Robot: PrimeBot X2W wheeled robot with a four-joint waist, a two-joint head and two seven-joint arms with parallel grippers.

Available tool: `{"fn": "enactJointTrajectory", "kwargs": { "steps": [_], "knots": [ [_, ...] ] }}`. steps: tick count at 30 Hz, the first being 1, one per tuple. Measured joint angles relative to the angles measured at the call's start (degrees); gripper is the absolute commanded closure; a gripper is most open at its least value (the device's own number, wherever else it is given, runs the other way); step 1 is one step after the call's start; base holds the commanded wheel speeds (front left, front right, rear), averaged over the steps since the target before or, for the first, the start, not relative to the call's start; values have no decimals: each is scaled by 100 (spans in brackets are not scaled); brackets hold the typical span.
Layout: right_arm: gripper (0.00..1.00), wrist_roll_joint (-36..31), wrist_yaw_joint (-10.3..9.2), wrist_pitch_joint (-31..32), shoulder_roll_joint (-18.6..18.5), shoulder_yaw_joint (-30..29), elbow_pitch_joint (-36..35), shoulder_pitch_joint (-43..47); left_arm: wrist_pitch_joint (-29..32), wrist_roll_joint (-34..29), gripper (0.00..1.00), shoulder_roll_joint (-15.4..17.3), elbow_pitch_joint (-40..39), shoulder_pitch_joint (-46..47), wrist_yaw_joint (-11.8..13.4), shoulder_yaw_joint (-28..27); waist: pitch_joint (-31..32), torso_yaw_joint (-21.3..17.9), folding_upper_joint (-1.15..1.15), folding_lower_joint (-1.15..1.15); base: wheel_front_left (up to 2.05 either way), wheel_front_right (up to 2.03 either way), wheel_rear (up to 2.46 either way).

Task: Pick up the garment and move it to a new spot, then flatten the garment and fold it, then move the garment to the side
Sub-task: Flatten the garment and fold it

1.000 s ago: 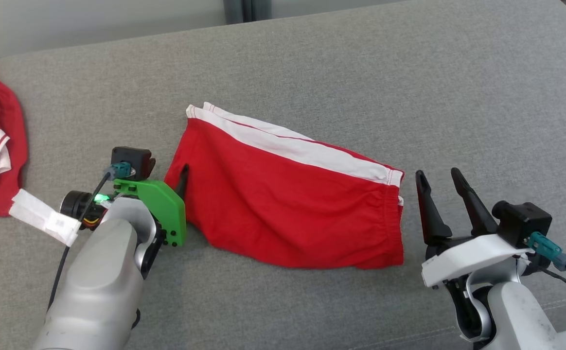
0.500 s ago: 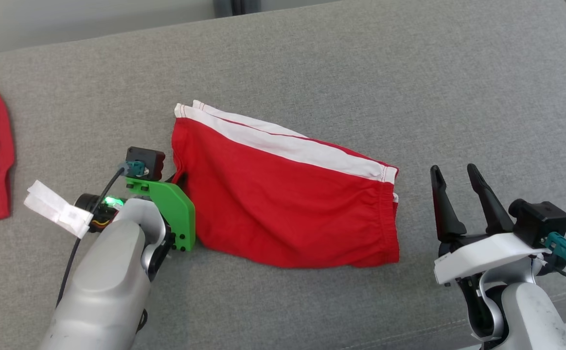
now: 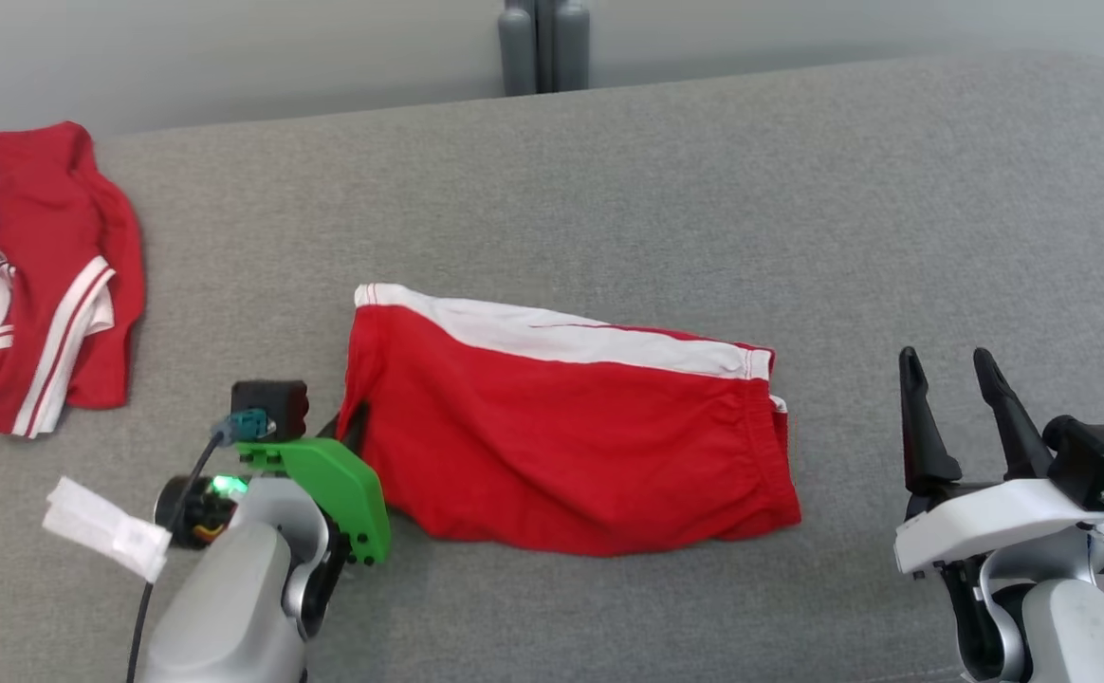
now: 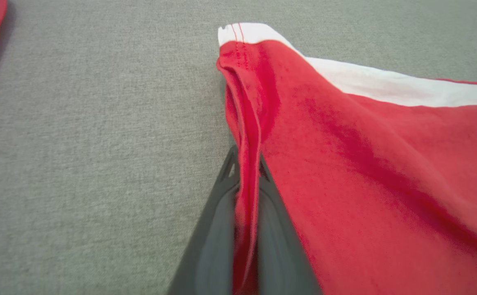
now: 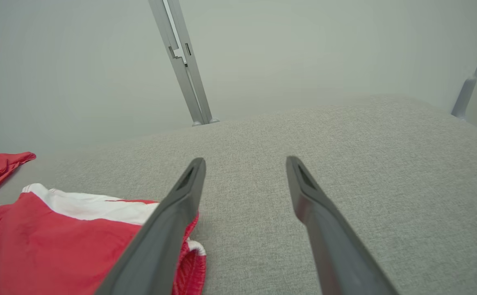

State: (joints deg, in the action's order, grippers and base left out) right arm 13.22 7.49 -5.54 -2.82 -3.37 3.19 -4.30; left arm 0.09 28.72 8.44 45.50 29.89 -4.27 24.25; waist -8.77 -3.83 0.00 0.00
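Left gripper [image 4: 244, 160]: pinched on left edge of red cloth shorts with white band [image 3: 561, 446].
Right gripper [image 3: 946, 359]: spread wide, empty, beside shorts' right end.

Everything is lit softly and evenly, with faint shadows; blur is seen nearest the left hand [image 4: 246, 164].

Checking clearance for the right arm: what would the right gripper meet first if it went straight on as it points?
Likely the bare grey cushion ahead of the right gripper, beside the red shorts rather than on them; depth is unclear.
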Motion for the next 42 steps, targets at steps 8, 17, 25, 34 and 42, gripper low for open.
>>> {"fn": "enactJointTrajectory", "kwargs": {
  "steps": [8,17,25,34,42],
  "knots": [
    [0,-60,0,138,-1,-62,-170,185,14,377,100,-124,-700,-1085,364,-178,397,380,0,0,0,0,0],
    [0,-79,0,243,0,52,-187,292,-501,285,0,-126,-1461,-1467,783,-248,588,475,0,0,0,0,0],
    [0,-177,0,292,0,43,-192,313,-1129,-62,0,78,-2135,-1514,1088,-286,584,361,0,0,0,0,0],
    [0,-237,0,261,-3,-11,-78,430,-1373,-222,0,45,-2731,-2022,1446,-309,713,365,0,0,0,0,0],
    [0,-380,0,417,-1,185,131,480,-1292,-222,0,43,-3014,-2261,1539,-212,805,596,0,0,0,0,0]
  ]
}}
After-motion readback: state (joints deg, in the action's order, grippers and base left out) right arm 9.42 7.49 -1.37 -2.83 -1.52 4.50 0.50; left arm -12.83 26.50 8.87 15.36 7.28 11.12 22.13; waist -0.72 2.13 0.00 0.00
